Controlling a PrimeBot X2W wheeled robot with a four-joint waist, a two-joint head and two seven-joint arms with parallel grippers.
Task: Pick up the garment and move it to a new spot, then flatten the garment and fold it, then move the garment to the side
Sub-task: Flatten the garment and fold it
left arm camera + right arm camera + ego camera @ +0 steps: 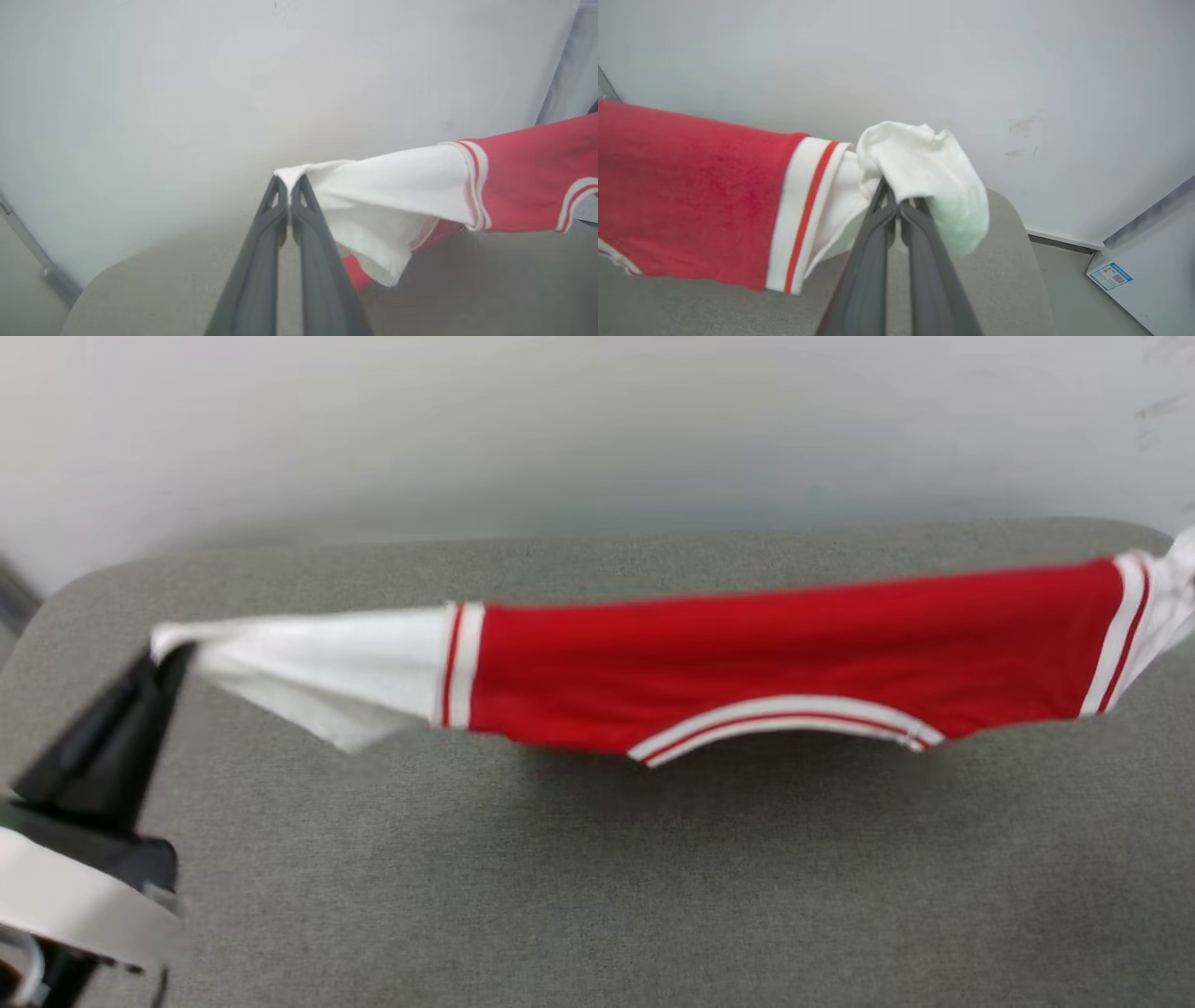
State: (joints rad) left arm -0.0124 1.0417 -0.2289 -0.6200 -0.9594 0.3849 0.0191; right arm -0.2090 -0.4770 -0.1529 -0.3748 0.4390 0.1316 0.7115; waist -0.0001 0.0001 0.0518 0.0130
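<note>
Because the shirt [794, 653] hangs soft and light mid-frame, I rate the sleeves [327, 663] safest — left claw [290, 189], right claw [899, 199] clamped there.

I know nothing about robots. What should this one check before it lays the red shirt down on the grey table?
1. Grip of the left gripper on the left sleeve of the garment: ok, jaws shut on the cloth.
2. Grip of the right gripper on the right sleeve: ok, shut on it.
3. Cloth stretched between the two grippers: ok, with a slight sag.
4. Sleeves flat: not ok; the left is pulled to a point and the right is bunched over the tips.
5. Lower hem off the table: cannot tell, it hangs out of sight.
</note>
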